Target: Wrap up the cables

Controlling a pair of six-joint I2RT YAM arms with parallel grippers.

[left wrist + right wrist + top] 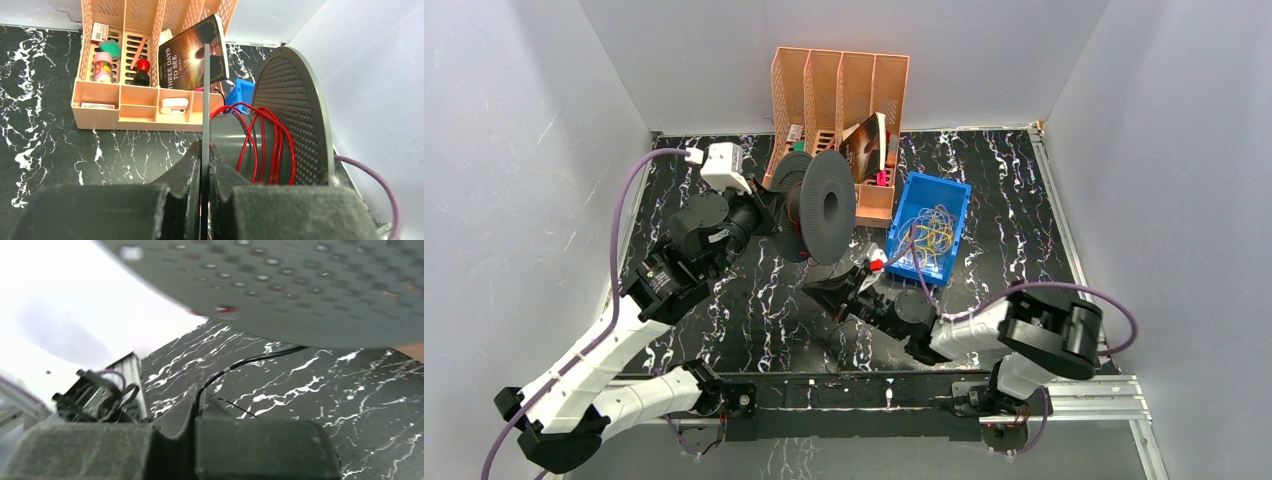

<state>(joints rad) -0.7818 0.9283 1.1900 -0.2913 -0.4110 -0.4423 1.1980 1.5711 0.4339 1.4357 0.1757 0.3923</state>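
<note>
Left gripper being clenched on thin edge of near disc of grey spool; spool being held with axis level. Red cable being carried in several turns around spool core. Right gripper being pinched tight on thin black cable, low over marbled table, just beneath spool disc. Other cables, yellow and orange tangle, being contained in blue bin right of spool.

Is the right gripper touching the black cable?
Touching. The right wrist view shows the black cable running into the shut right gripper, pinched between its fingers.
</note>
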